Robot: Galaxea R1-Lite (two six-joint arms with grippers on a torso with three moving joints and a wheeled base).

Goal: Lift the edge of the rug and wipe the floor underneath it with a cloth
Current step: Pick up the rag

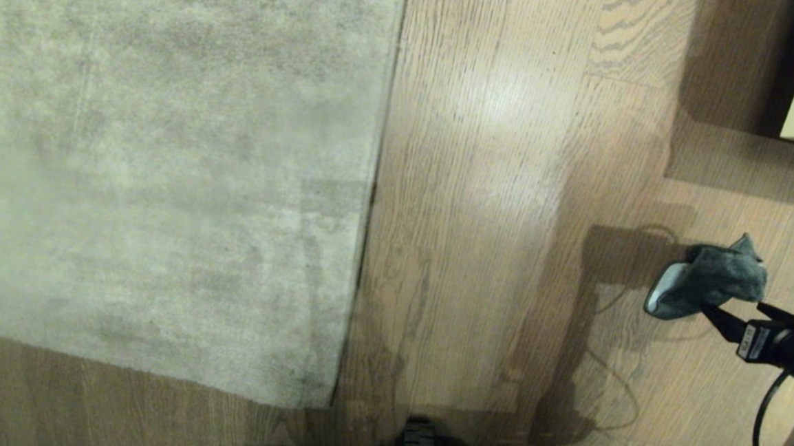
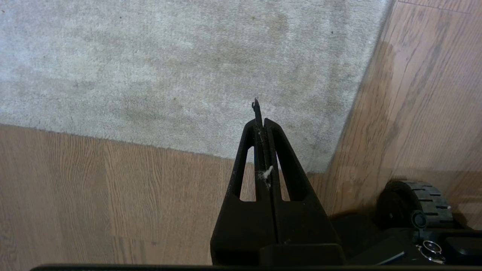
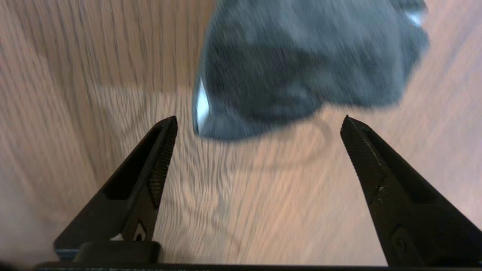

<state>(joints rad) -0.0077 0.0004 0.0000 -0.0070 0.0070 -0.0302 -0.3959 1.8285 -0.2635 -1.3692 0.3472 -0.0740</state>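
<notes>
Right wrist view blurs the cloth (image 3: 301,64) before splayed right hand (image 3: 258,124).

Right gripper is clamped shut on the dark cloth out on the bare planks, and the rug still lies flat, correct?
Not quite. The right gripper is open, its jaws spread wide with the cloth lying just ahead of them, not between them; the right wrist view shows this. The rest holds: the cloth sits on the bare floor, and the rug edge lies flat.
</notes>
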